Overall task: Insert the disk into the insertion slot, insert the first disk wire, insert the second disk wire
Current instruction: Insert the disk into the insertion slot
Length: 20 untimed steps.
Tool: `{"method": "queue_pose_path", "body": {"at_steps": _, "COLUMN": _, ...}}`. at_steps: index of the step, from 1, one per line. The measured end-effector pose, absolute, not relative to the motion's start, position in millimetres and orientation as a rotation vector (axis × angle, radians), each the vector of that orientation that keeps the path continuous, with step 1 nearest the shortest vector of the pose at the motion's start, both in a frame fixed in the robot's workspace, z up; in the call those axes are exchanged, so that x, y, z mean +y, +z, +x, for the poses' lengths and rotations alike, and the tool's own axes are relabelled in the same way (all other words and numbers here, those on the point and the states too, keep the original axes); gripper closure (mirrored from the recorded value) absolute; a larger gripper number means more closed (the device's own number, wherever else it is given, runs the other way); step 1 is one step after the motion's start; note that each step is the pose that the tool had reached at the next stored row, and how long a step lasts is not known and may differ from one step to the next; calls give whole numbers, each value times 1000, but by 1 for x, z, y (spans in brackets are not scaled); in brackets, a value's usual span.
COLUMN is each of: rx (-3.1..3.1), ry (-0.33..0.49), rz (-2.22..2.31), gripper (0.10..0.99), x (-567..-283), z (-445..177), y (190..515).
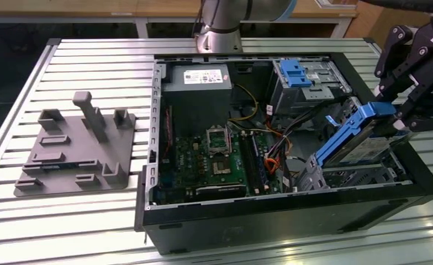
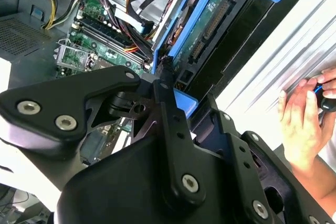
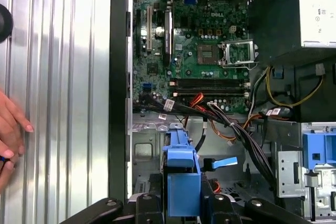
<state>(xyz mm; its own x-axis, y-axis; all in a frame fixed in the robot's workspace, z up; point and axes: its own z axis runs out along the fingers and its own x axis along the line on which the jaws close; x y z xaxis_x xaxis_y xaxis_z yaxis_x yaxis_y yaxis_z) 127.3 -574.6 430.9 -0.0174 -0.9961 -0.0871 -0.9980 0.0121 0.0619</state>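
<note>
My black gripper (image 1: pixel 393 113) is shut on the upper end of the disk (image 1: pixel 360 138), a silver drive in a bright blue caddy. The disk is tilted steeply. Its lower end sits in the mouth of the insertion slot (image 1: pixel 349 176), the silver perforated cage in the case corner at the exterior view's right. In the first wrist view the blue caddy (image 3: pixel 181 179) stands edge-on between my fingers above the cage floor (image 3: pixel 144 153). The second wrist view shows the caddy's side (image 2: pixel 207 22) beyond my finger (image 2: pixel 165 85). A bundle of loose black wires (image 3: pixel 236 132) lies beside the slot, unplugged from the disk.
A taller cage with a blue latch (image 1: pixel 301 77), the power supply (image 1: pixel 198 77) and the green motherboard (image 1: pixel 216 160) share the open case. A grey fixture plate (image 1: pixel 77 149) lies on the slatted table. A person's hand (image 2: pixel 302 124) (image 3: pixel 10 135) rests on the table beside the case.
</note>
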Motion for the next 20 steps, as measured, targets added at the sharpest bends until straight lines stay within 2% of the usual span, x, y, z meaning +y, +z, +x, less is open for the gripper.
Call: {"method": "queue_pose_path", "body": {"at_steps": 20, "rx": 2222, "ry": 164, "rz": -2189, "gripper": 722, "x": -575, "z": 128, "y": 395}}
